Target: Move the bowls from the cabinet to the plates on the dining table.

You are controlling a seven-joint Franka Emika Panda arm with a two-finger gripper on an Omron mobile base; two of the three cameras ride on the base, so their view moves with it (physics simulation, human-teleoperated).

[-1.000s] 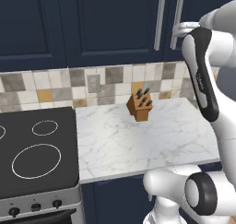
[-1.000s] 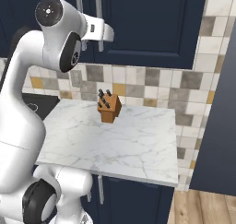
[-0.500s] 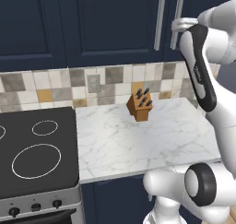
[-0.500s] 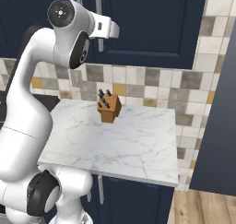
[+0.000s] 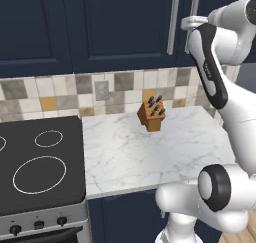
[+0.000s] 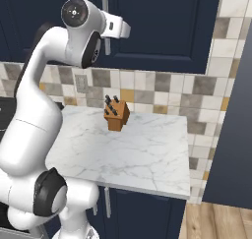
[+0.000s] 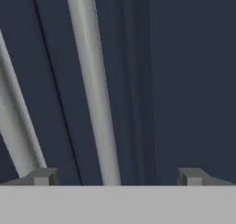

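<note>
Jaws wide open, nothing held; gripper (image 7: 115,176) faces the cabinet (image 5: 110,27), closed doors. In the hand view one bar handle (image 7: 94,94) runs between the fingertips (image 7: 44,176), nearer the left one, not touched; a second handle (image 7: 14,126) sits further left. Below, we see a knife block (image 5: 152,115) on the marble counter (image 5: 150,152), stove (image 5: 37,162) alongside.

A knife block (image 5: 152,116) stands on the counter (image 5: 150,152), right of the stove (image 5: 35,167), below the cabinet (image 5: 110,27).
</note>
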